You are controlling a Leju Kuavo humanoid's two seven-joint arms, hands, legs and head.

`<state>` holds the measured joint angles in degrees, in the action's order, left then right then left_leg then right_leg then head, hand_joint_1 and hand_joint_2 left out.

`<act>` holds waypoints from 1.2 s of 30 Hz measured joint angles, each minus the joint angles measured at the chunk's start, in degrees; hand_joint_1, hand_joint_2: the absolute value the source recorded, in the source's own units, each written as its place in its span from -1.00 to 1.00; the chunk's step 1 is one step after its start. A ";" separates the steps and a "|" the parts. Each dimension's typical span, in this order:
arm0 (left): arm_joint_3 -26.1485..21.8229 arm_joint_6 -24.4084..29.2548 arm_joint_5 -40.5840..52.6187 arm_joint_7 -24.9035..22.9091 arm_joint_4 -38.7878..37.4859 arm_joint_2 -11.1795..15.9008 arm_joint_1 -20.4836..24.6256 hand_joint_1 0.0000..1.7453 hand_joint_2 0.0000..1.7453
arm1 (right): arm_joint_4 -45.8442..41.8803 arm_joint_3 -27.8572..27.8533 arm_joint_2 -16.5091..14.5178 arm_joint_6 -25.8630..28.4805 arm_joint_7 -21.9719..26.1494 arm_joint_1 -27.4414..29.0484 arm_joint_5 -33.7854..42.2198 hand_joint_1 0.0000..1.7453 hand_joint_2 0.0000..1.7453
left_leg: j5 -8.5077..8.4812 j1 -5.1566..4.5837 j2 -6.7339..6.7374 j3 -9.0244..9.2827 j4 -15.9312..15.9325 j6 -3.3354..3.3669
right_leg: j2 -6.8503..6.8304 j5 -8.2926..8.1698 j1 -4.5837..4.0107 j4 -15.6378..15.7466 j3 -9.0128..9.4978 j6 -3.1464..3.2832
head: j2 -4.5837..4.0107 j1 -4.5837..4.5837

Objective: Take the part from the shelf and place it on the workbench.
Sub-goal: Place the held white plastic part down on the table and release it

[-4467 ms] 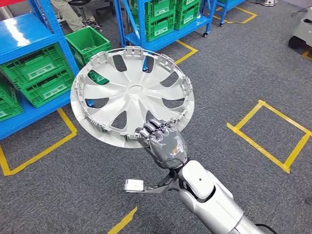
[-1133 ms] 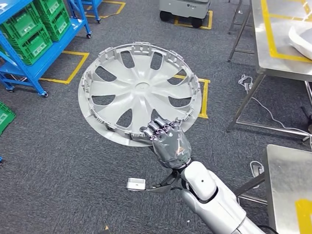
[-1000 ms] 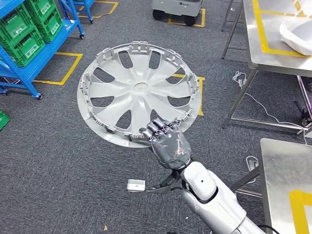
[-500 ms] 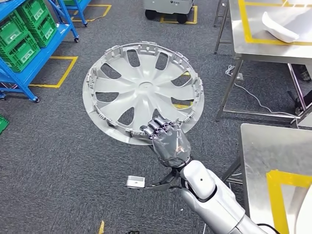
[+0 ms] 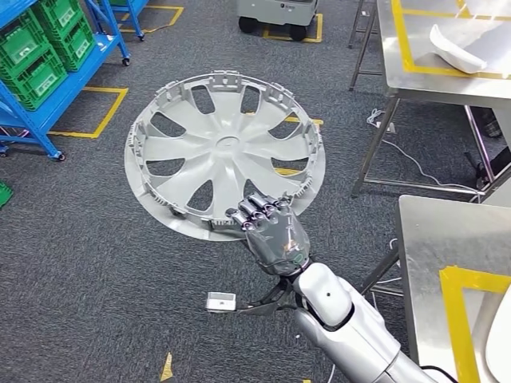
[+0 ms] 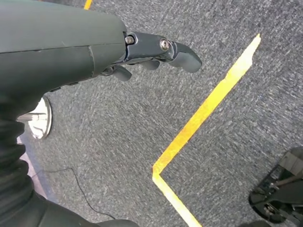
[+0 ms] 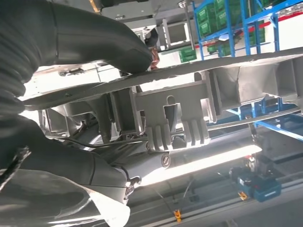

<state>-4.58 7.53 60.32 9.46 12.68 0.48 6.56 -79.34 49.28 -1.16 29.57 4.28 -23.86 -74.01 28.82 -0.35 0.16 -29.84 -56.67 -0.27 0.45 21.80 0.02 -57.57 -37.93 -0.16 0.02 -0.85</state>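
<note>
left hand [image 6: 157,49]: hanging down by the carpet [image 6: 143,123], fingers loosely apart, not gripping anything, so it's sitting this one out.
part [image 5: 224,152]: silver wheel cover, riding out ahead of the right hand and a bit to its left, lying roughly flat with the ribbed back side facing up, hanging over open floor.
right hand [image 5: 274,231]: pinching the cover's near rim, thumb on one face and fingers on the other, going by the wrist view.
workbench [image 5: 433,247]: steel top with yellow tape sitting off to the hand's right, near edge just beside the forearm. I'm guessing the disc needs swinging right and clearing that edge.
room: open carpet under the cover; another steel table [image 5: 421,72] standing farther ahead on the right.
</note>
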 joint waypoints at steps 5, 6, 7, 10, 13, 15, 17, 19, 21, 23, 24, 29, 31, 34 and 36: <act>0.01 0.08 -0.04 -0.30 0.00 -0.14 0.01 -1.00 1.00 | 0.00 0.01 0.00 0.00 -0.03 0.00 -0.02 1.00 1.00 | -0.12 -0.05 0.00 -0.10 -0.04 0.15 | 0.00 -0.21 0.07 0.11 -0.03 -0.13 | 0.00 0.00; 0.01 0.08 -0.04 -0.33 0.00 -0.16 0.01 -1.00 1.00 | 0.00 0.01 0.00 0.00 -0.03 0.00 -0.02 1.00 1.00 | -0.11 -0.05 0.00 -0.11 -0.05 0.15 | 0.00 -0.21 0.09 0.11 -0.05 -0.13 | 0.00 0.01; 0.01 0.09 -0.04 -0.34 0.00 -0.16 0.02 -1.00 1.00 | 0.00 0.00 0.00 0.00 -0.03 0.00 -0.02 1.00 1.00 | -0.11 -0.06 0.00 -0.12 -0.05 0.15 | 0.00 -0.21 0.10 0.12 -0.07 -0.13 | 0.00 0.01; 0.01 0.09 -0.05 -0.42 0.00 -0.16 0.03 -1.00 1.00 | 0.00 0.00 0.00 0.00 -0.03 0.00 -0.05 1.00 1.00 | -0.11 -0.05 0.00 -0.19 -0.05 0.16 | 0.00 -0.20 0.10 0.11 -0.16 -0.14 | 0.00 0.02; 0.01 0.02 -0.06 -0.50 0.00 -0.17 0.04 -1.00 1.00 | 0.00 0.01 0.00 0.03 -0.03 0.00 -0.21 1.00 1.00 | -0.11 -0.04 0.00 -0.29 -0.05 0.16 | 0.00 -0.20 0.09 0.11 -0.27 -0.14 | 0.00 0.02; 0.03 -0.04 -0.06 -0.53 0.00 -0.18 0.06 -1.00 1.00 | 0.01 -0.01 0.00 0.05 -0.06 0.00 -0.33 1.00 1.00 | -0.11 -0.04 0.01 -0.33 -0.05 0.15 | 0.01 -0.21 0.08 0.10 -0.32 -0.14 | 0.00 0.02; 0.08 -0.16 -0.06 -0.62 0.00 -0.19 0.09 -1.00 1.00 | 0.02 -0.02 0.00 0.07 -0.09 0.00 -0.48 1.00 1.00 | -0.13 -0.03 0.01 -0.35 -0.05 0.13 | 0.01 -0.21 0.06 0.10 -0.35 -0.13 | 0.00 0.02; 0.16 -0.31 -0.06 -0.68 0.00 -0.19 0.11 -1.00 1.00 | 0.02 -0.01 0.00 0.08 -0.10 0.00 -0.61 1.00 1.00 | -0.15 -0.02 0.01 -0.37 -0.04 0.10 | 0.01 -0.21 0.05 0.09 -0.38 -0.13 | 0.00 0.03; 0.22 -0.40 -0.05 -0.68 0.00 -0.19 0.11 -1.00 1.00 | 0.03 -0.01 0.00 0.09 -0.10 -0.02 -0.65 1.00 1.00 | -0.16 -0.01 0.01 -0.39 -0.04 0.09 | 0.01 -0.21 0.03 0.09 -0.40 -0.13 | 0.00 0.03; 0.26 -0.50 -0.02 -0.78 0.00 -0.19 0.12 -1.00 1.00 | 0.04 -0.01 0.00 0.09 -0.11 -0.03 -0.54 1.00 1.00 | -0.16 0.00 0.01 -0.40 -0.04 0.09 | 0.01 -0.21 0.02 0.09 -0.40 -0.13 | 0.00 0.02; 0.28 -0.56 -0.01 -0.84 0.00 -0.19 0.12 -1.00 1.00 | 0.06 -0.02 0.00 0.09 -0.12 -0.03 -0.40 1.00 1.00 | -0.16 0.00 0.01 -0.40 -0.04 0.08 | 0.01 -0.21 0.02 0.09 -0.40 -0.13 | 0.00 0.02; 0.32 -0.79 0.05 -0.99 0.01 -0.20 0.14 -1.00 1.00 | 0.14 -0.02 0.00 -0.08 -0.05 -0.03 1.06 1.00 1.00 | -0.16 -0.06 0.00 -0.45 -0.12 0.10 | 0.00 -0.32 0.10 0.11 -0.41 -0.25 | 0.00 0.03; 0.32 -0.83 0.07 -1.03 0.02 -0.21 0.16 -1.00 1.00 | 0.15 -0.02 0.00 -0.27 -0.02 -0.03 1.64 1.00 1.00 | -0.17 -0.15 0.00 -0.49 -0.16 0.15 | -0.01 -0.41 0.19 0.12 -0.43 -0.38 | 0.00 0.03; 0.33 -0.84 0.07 -1.14 0.02 -0.21 0.19 -1.00 1.00 | 0.15 -0.02 0.00 -0.56 -0.02 -0.02 2.19 1.00 1.00 | -0.22 -0.34 0.00 -0.58 -0.32 0.37 | -0.01 -0.56 0.40 0.13 -0.46 -0.62 | 0.00 0.05; 0.34 -0.84 0.07 -1.16 0.03 -0.21 0.21 -1.00 1.00 | 0.15 -0.04 0.00 -0.61 -0.02 -0.01 2.39 1.00 1.00 | -0.35 -0.47 0.01 -0.67 -0.46 0.67 | 0.03 -0.78 0.53 0.25 -0.48 -0.95 | 0.00 0.05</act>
<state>-4.24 6.69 60.39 8.31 12.70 0.27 6.77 -79.19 49.24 -1.16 28.97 4.26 -23.87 -71.62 28.48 -0.82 0.17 -30.50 -57.13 0.40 0.48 21.02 0.55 -57.32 -38.41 -1.11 0.02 -0.80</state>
